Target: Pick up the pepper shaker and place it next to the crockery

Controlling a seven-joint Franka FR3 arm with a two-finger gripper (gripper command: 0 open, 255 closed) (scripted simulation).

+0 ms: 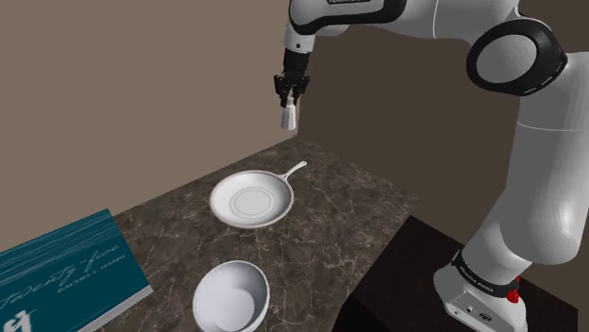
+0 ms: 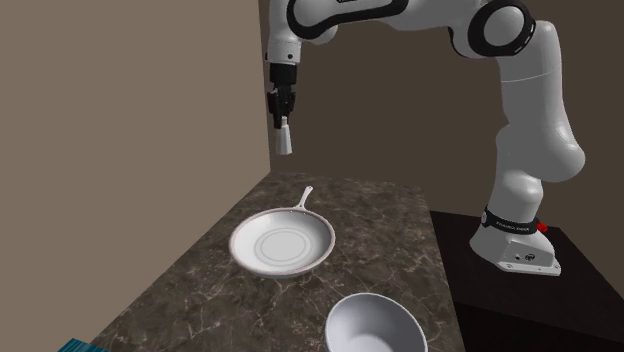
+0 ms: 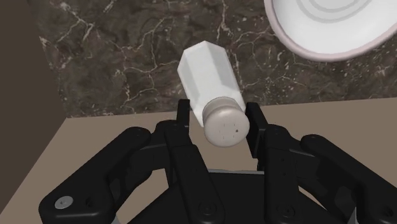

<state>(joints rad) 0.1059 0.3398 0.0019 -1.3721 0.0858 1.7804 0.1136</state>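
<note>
Cursive "Twenty five" on the teal book (image 1: 66,269)

Countertop (image 1: 321,245): dark stone of marble look with pale veins, smooth, low sheen
Pan (image 1: 251,200): plain white, smooth, faint satin sheen; material not evident
Bowl (image 1: 231,297): plain white, smooth, soft highlights on the inner wall
Book (image 1: 66,273): teal cover with fine streaked grain and pale lettering, matt; page edges grey-white
Pepper shaker (image 3: 207,76): white faceted body, smooth, semi-matt; cap (image 3: 224,122) grey-beige, matt, pierced with small holes
Gripper (image 3: 219,116): black throughout, smooth, dull satin, moulded look
Arm (image 1: 543,170): white shell, smooth, glossy; joints dark with a sheen
Stand (image 1: 406,273): dark, flat, matt
Wall (image 1: 113,94): brown-grey, even, matt
</note>
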